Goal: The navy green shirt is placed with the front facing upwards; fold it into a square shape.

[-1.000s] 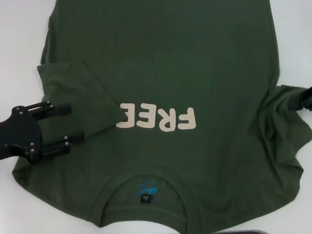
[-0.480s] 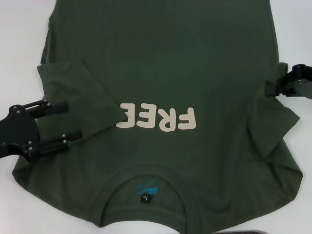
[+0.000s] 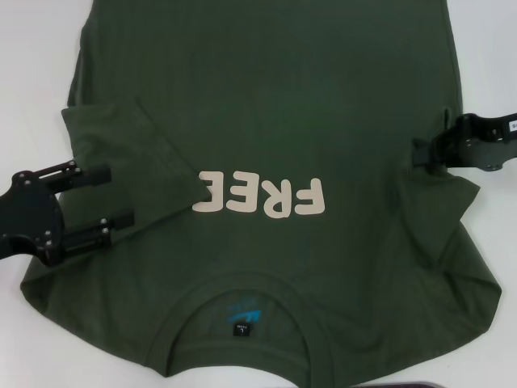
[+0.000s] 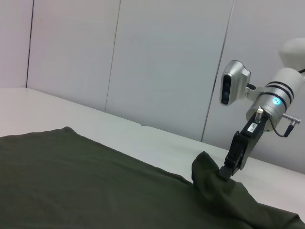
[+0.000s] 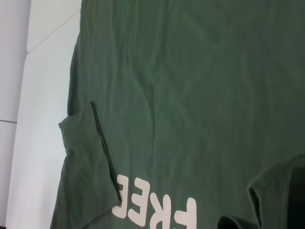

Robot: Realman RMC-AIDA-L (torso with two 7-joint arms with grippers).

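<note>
Lies face-up across the counter (image 3: 32, 48), the navy green shirt (image 3: 266, 97). Right tool (image 3: 422, 155) clenched on sleeve, lifting inward; thin pinch may slip, dropping the fold crooked. Left tool (image 3: 103, 204) released over folded left sleeve.

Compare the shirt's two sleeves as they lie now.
The left sleeve lies flat, folded in over the shirt; the right sleeve is bunched and lifted. The left gripper is open beside its sleeve, gripping nothing; the right gripper is shut on its sleeve. Both sleeves are dark green.
</note>
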